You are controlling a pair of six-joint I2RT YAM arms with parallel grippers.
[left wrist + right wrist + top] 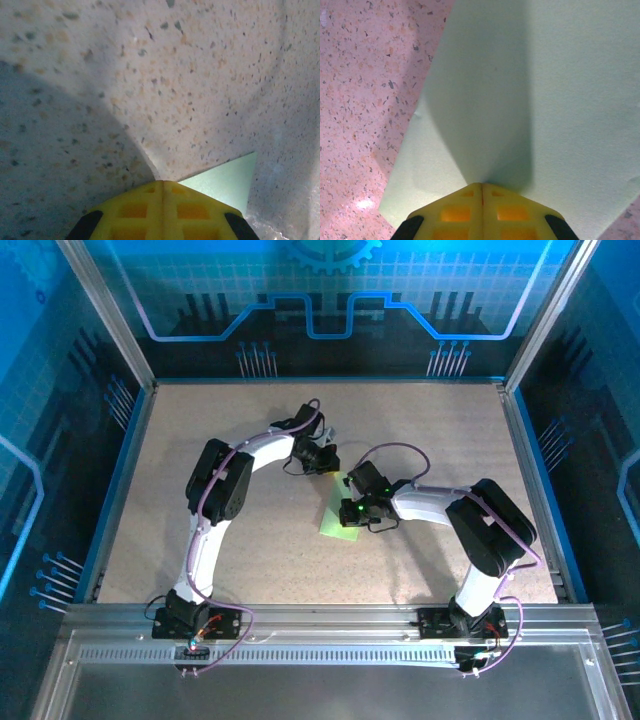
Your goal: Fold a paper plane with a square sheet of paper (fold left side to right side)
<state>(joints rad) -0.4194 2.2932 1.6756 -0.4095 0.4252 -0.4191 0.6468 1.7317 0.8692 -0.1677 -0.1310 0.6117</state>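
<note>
**Item:** square sheet of paper (328, 522). Pale green, flat on table (200, 420), centre, between both claws. From above narrower than square, likely part-folded. Long axis near-to-far, far end tilted slightly right.

**Right claw** (482, 186): jaws pressed together, nothing gripped. Tips down on sheet, paper spreading ahead and to both sides. Nearer arm.

**Left claw** (162, 184): jaws together, empty. Tips over bare table at sheet's far end, one pointed corner just beside.

**Judgement:** coming fold needs right claw pinning, left claw working far corner.
</note>
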